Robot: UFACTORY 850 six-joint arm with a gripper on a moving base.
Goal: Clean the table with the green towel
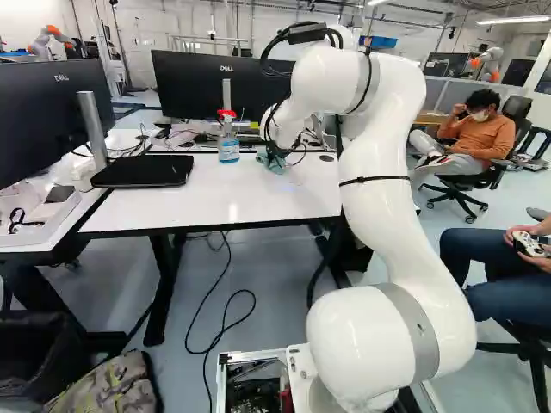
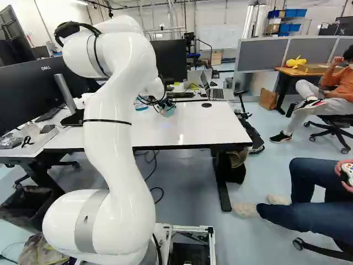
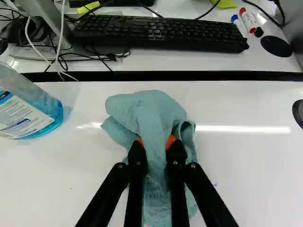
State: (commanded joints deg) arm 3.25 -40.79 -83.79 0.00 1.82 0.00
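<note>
"So, starting close in, what do the jaws have?"

"The green towel (image 3: 150, 111). They're nipped together on a raised fold of it, cloth between the two orange pads (image 3: 171, 141). It's on the white bench (image 1: 198, 202), out ahead of the arm (image 1: 376, 172), towards the far side."

"How would you expect it to handle?"

"Light and limp, I'd say. Nothing to break, and the nubbly weave ought to give the pads good purchase. Whether it's damp, I can't tell."

"Is that the right spot to take it?"

"I think so: a thick ridge near the middle, with cloth spreading out below to do the wiping. A loose corner would only trail. Press lightly, or the bunch may roll under."

"Which way does it lie?"

"It's crumpled, so no true front. The longer axis runs roughly near to far: a narrower tail back under the jaws, then the fold, then the bulkier lump on the far side, pointing at the keyboard (image 3: 161, 34)."

"So the long way crosses the black strip (image 3: 189, 76) beyond?"

"Square to it, nearly, but stopping short. A sideways stroke would use its full length; just mind the spray bottle (image 1: 228, 148) beside it, upright and not touching."
</note>
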